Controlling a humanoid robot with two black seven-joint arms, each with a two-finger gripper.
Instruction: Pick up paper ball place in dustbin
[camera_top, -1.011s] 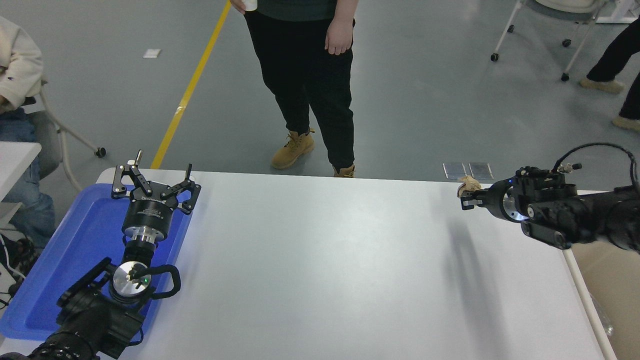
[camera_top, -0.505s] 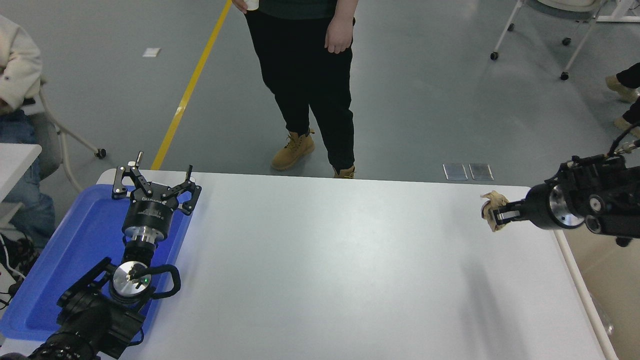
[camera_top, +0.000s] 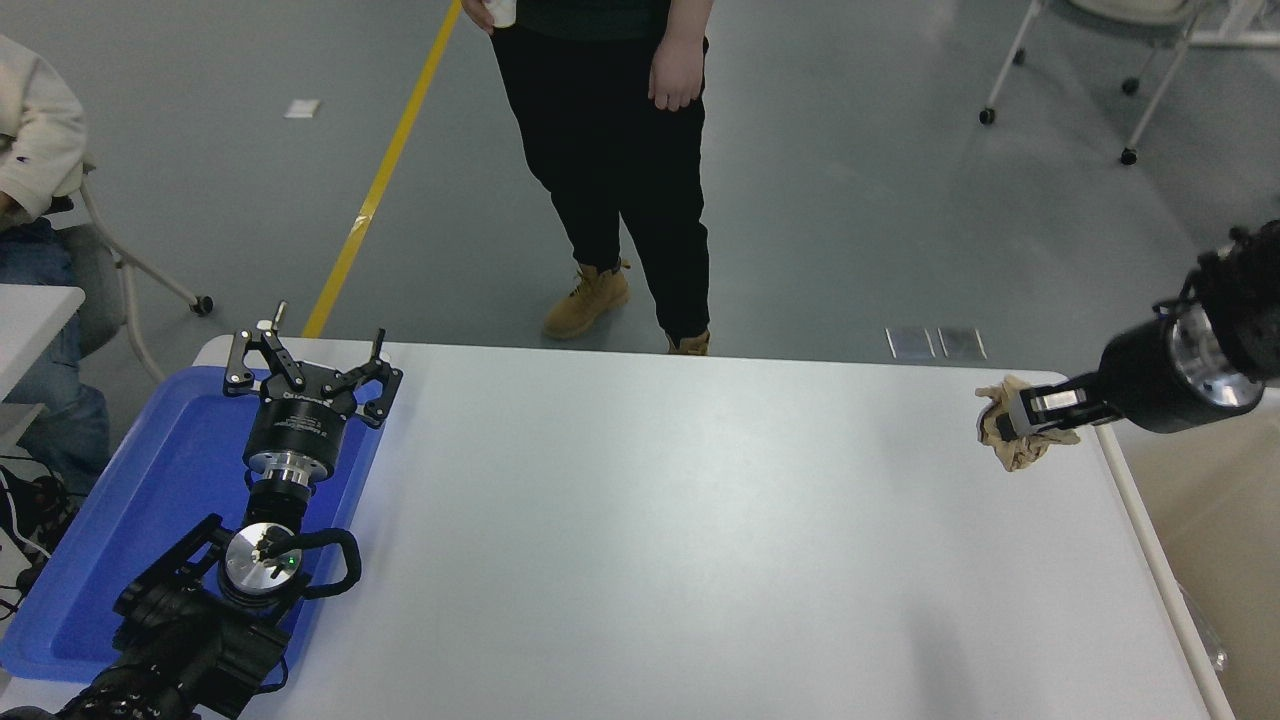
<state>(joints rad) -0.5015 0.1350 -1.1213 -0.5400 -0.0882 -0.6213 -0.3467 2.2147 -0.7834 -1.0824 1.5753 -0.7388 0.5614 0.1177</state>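
Parking at the left, about ten o'clock from the table's middle, the left gripper (camera_top: 305, 368) hangs spread wide over the flat blue tray (camera_top: 130, 500), holding nothing and far from the work. The white table (camera_top: 650, 520) is smooth and faintly glossy, a hard flat top with a rounded edge.

At about three o'clock, near the table's right edge, the right gripper (camera_top: 1035, 412) is clamped on the paper ball (camera_top: 1012, 435), a crumpled tan-brown wad, soft and irregular, with loose folds bulging above and below the fingers. The ball appears lifted clear of the tabletop, just inside the edge. The arm reaches in from the right, its long axis running roughly from three toward nine o'clock, so the wad sits at the tip on the nine o'clock side.

The dustbin (camera_top: 1150, 560) lies at about five o'clock from the ball, just beyond the table's right edge; only a white rim and beige lining show. The coming move likely means drawing the wad rightward and nearer, past the rim, before letting go.

At twelve o'clock, beyond the far edge, a person (camera_top: 610, 150) stands in dark trousers and tan boots.
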